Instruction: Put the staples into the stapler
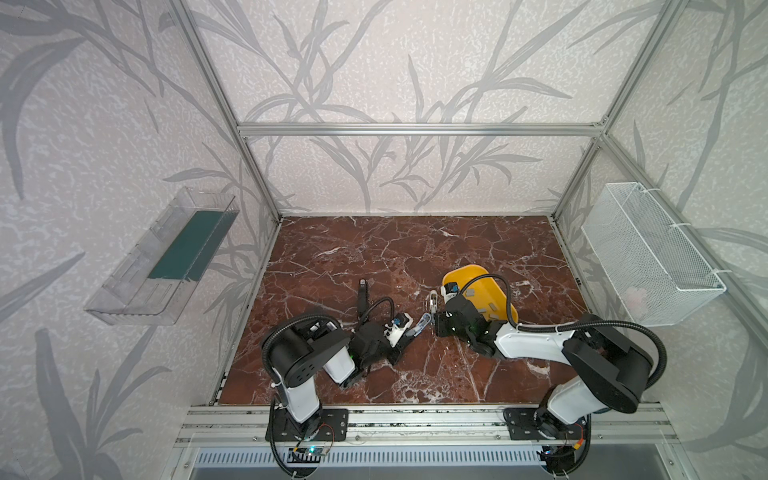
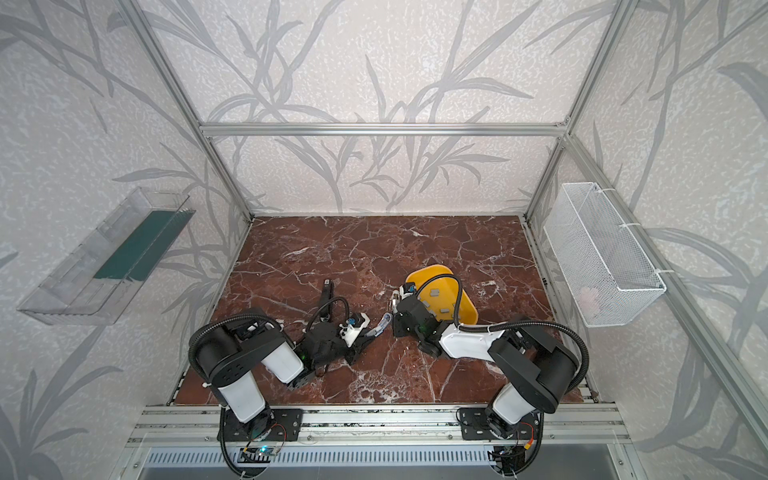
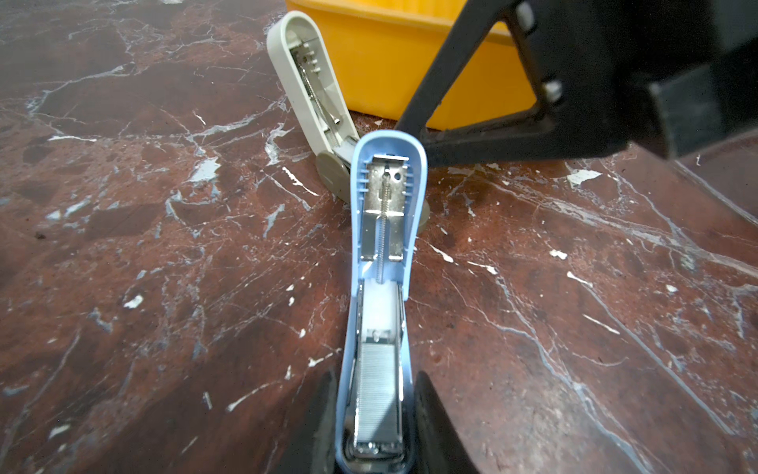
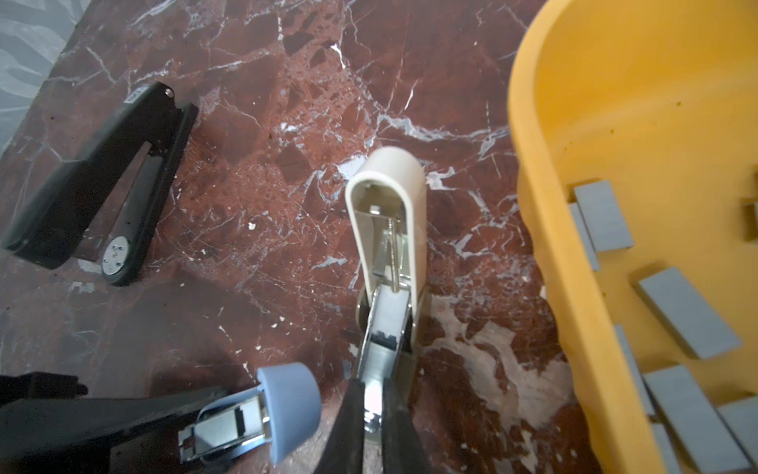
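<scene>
1. The left tool [image 3: 375,394] is pressed against both flanks of the blue stapler [image 3: 379,287] at its front end and holds it. The stapler's lid is hinged fully open.
2. One strip of staples [image 3: 377,385] sits in the blue stapler's open channel, directly between the left tool's fingers [image 3: 324,414].
3. The loose staples [image 4: 685,312] lie flat inside the yellow tray [image 4: 533,213].
4. The right tool [image 4: 371,400] is pinched on the metal rail of the beige stapler [image 4: 387,230], which is also hinged open. Whether that rail carries a strip cannot be told.
5. Controlling relation: the blue stapler's long axis runs straight away from the left tool toward the right tool. In the right wrist view the open lid's tip ends just beside the right tool. Contact between that lid and the beige stapler's hinge cannot be confirmed.
6. The beige stapler's long axis runs away from the right tool, alongside the tray wall. The loose staples lie beyond the right tool as seen from the left arm, so the right arm is the nearer one.
7. Judgement: the blue stapler appears loaded and its lid is not yet shut. The next move likely folds the lid back down along the long axis. The right tool is nearer the lid tip but is occupied.
8. The black stapler [image 4: 94,176] lies on the table [image 4: 266,164], well apart from both tools.
</scene>
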Motion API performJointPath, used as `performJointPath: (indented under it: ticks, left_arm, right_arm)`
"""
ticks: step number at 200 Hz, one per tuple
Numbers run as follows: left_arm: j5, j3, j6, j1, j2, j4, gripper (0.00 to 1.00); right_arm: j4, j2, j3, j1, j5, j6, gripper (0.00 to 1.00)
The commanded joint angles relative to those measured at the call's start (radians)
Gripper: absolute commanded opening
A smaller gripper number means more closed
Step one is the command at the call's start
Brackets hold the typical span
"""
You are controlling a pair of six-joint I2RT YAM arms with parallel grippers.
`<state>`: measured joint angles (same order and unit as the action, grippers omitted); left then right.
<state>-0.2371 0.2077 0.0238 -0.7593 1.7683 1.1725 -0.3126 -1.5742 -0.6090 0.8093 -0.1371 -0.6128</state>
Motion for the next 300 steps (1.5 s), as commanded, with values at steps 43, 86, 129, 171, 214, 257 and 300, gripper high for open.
performJointPath:
  ticks: [43,86,129,171,214,257,300]
  left_arm:
    - [-0.03,0.003,0.023,-0.006,-0.007,-0.086,0.22]
    - [-0.037,0.01,0.027,-0.007,-0.001,-0.089,0.21]
    - [-0.046,0.015,0.025,-0.007,0.008,-0.089,0.21]
    - [-0.05,0.015,0.024,-0.006,0.007,-0.089,0.21]
    - [-0.06,0.016,0.029,-0.006,0.02,-0.084,0.25]
    - [-0.061,-0.044,0.048,-0.007,0.068,0.066,0.45]
    - [-0.05,-0.077,0.036,-0.006,0.108,0.179,0.63]
  right_arm:
    - [-0.087,-0.001,-0.043,0.01,0.132,0.03,0.12]
    - [-0.136,0.016,-0.033,0.051,0.166,0.05,0.13]
    - [-0.121,-0.02,-0.059,0.118,0.167,0.047,0.13]
    - [-0.153,-0.089,-0.059,0.147,0.17,0.018,0.13]
    - [-0.161,-0.157,-0.06,0.161,0.159,0.004,0.13]
    - [-0.167,-0.18,-0.043,0.162,0.139,0.001,0.13]
    - [-0.174,-0.189,-0.028,0.162,0.121,-0.002,0.13]
